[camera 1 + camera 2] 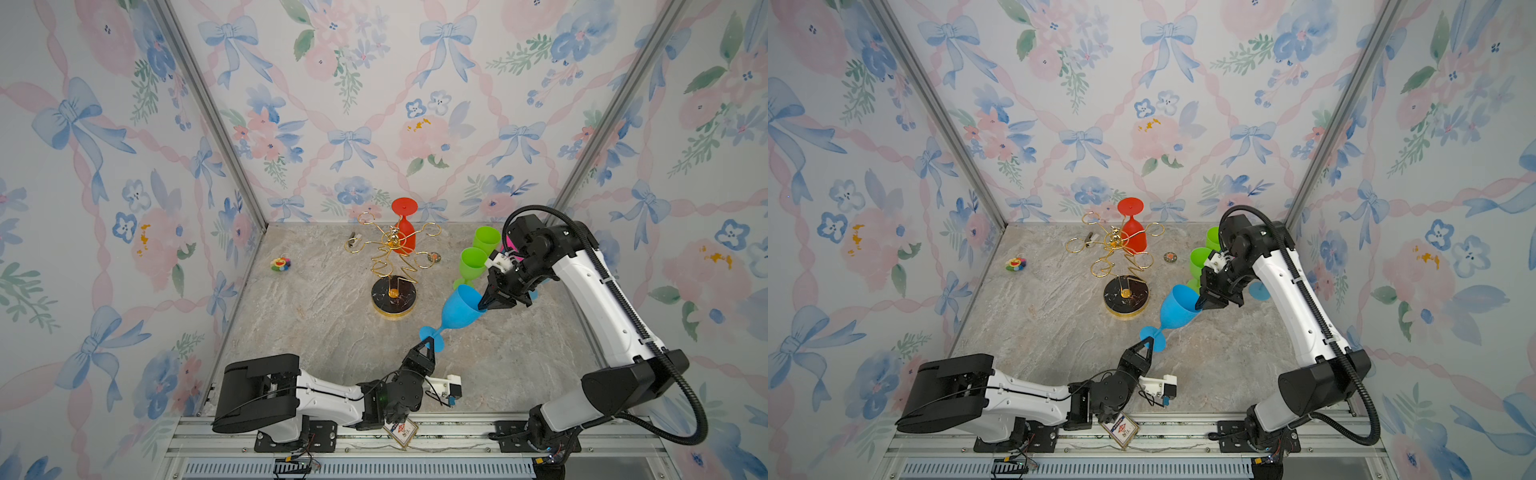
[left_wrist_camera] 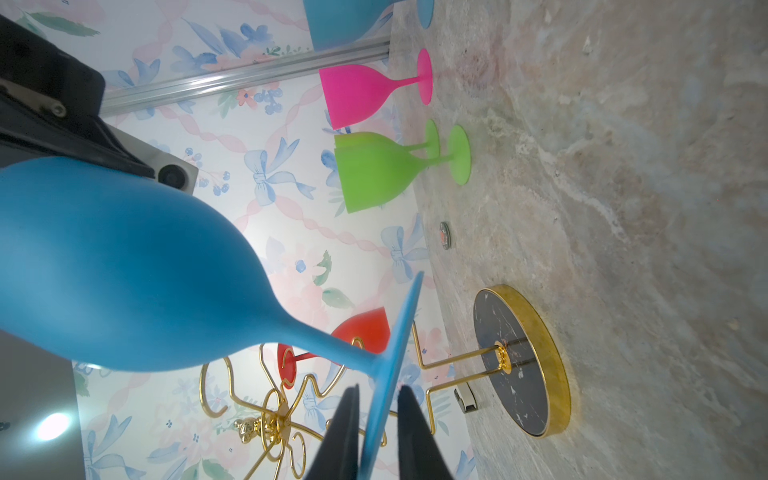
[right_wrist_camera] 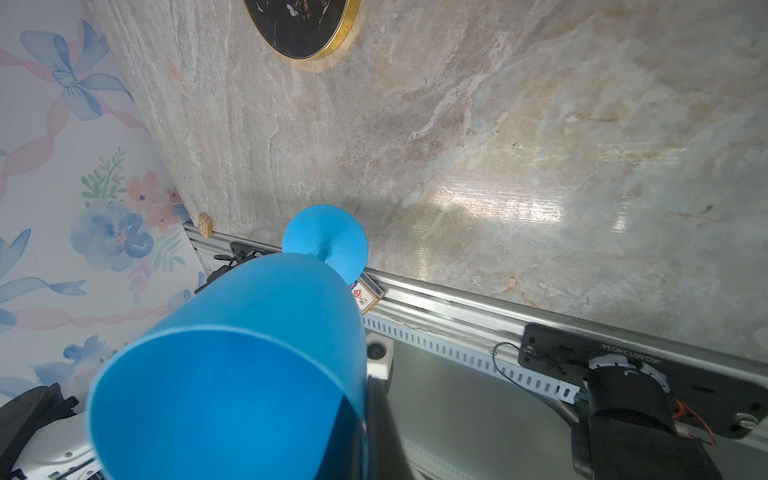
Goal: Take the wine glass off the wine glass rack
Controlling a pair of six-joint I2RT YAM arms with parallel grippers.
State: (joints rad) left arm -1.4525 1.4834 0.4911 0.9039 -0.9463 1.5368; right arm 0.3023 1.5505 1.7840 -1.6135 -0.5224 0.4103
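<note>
Two grippers, one blue wine glass (image 1: 457, 309): my right gripper (image 1: 485, 305) is clamped on its rim; my left gripper (image 1: 429, 343) stands slightly parted astride its foot. The glass hangs tilted above the table (image 1: 324, 332), near but apart from the wine glass rack (image 1: 392, 259), where a red glass (image 1: 404, 237) hangs inverted.

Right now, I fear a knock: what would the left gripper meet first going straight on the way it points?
The blue wine glass: its foot sits edge-on between the left gripper's jaws, so one finger would probably reach the stem first. Depth is unclear.
</note>
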